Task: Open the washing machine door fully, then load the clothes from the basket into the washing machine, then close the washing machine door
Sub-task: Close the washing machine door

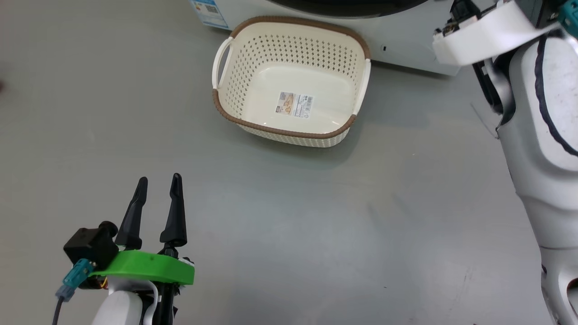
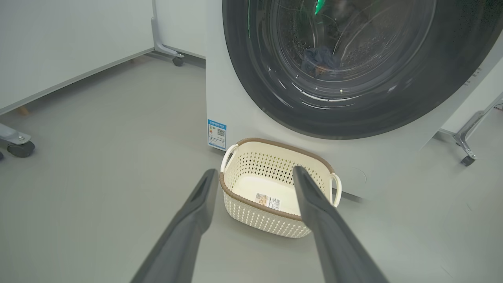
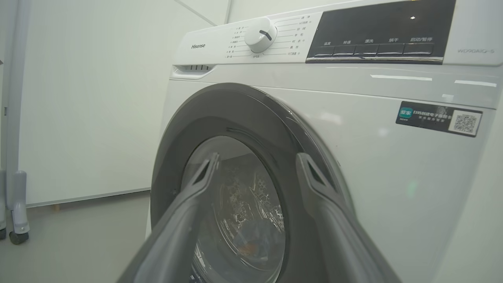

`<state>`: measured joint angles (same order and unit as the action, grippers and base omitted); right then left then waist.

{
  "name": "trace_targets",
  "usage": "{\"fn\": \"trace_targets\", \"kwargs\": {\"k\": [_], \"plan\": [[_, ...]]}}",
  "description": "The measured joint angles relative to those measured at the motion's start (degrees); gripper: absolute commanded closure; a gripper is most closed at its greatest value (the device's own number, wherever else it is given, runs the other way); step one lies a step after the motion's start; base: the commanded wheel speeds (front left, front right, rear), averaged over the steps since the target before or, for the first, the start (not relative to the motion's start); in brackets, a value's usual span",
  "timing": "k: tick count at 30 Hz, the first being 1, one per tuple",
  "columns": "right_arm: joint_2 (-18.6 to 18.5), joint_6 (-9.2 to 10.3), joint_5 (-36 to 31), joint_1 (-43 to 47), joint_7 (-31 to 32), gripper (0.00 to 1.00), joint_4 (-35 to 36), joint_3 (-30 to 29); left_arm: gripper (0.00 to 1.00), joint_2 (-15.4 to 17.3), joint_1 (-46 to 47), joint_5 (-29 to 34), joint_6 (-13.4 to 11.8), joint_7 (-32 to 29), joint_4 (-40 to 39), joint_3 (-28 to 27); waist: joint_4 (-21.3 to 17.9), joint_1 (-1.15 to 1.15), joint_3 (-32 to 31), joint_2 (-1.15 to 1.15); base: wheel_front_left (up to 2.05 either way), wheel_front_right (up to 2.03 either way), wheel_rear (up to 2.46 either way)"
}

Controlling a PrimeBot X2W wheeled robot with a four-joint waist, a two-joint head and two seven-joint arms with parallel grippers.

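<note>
The round, glossy black-ringed glass washing machine door (image 2: 245,51) sits closed on the big white front-loading washing machine (image 3: 393,177), with the blue clothes (image 2: 320,59) behind it in the drum. The cream perforated plastic basket (image 1: 289,132) stands on the grey floor (image 1: 316,225) just before it. The fingers of the left gripper (image 1: 159,178) and right gripper (image 3: 258,157) are spread, holding nothing.

L hand (image 1: 158,180) low, well short of basket (image 1: 284,132), fingers apart, pointing twd it, nothing btwn. R arm (image 1: 542,135) raised to right of basket, wrist up past its far-right corner. R hand (image 3: 259,157) fingers spread too, empty.
</note>
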<state>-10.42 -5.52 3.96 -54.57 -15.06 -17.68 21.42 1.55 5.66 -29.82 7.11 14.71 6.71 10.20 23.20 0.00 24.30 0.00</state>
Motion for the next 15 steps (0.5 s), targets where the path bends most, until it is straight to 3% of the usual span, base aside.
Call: {"fn": "trace_targets", "kwargs": {"k": [15], "plan": [[-0.6, 0.21, 3.4, 24.9, 0.1, 0.0, 4.3, -3.1, 0.0, 0.3, -5.8, 2.6, 0.0, 0.0, 2.1, -9.5, -10.1, 0.0, -11.0, 0.0, 0.0, 0.0, 0.0]]}}
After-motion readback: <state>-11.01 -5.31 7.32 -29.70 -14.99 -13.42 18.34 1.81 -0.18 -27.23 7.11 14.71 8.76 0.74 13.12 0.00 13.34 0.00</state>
